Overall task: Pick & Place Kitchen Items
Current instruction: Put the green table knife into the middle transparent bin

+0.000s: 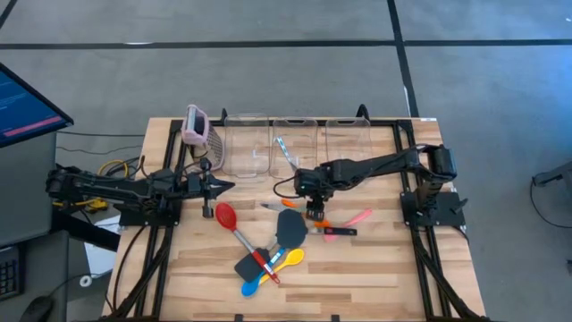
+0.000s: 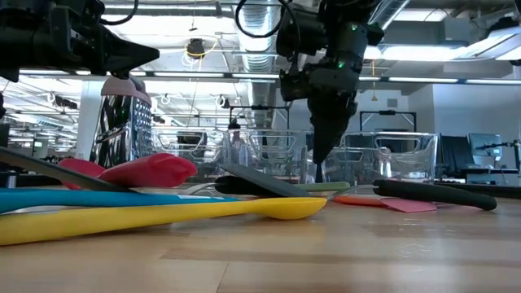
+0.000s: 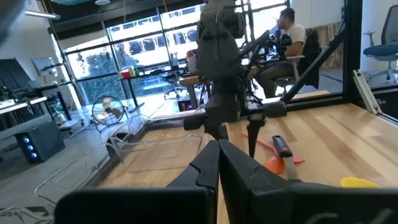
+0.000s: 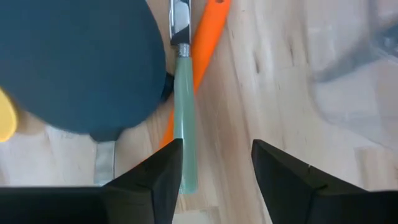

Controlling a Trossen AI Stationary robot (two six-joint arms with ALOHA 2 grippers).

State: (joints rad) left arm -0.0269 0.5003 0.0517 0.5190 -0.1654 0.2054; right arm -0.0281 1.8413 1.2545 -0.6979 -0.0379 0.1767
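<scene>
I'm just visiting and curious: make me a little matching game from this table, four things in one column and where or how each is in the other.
Things:
1. right gripper
2. left gripper
3. grater
4. red spoon

Place or state:
a. standing at the table's back edge beside the clear bins
b. shut, waiting at the table's left
c. lying on the wood left of the dark spatula
d. open, above the pale green handle

Pairs: 1-d, 2-b, 3-a, 4-c
</scene>
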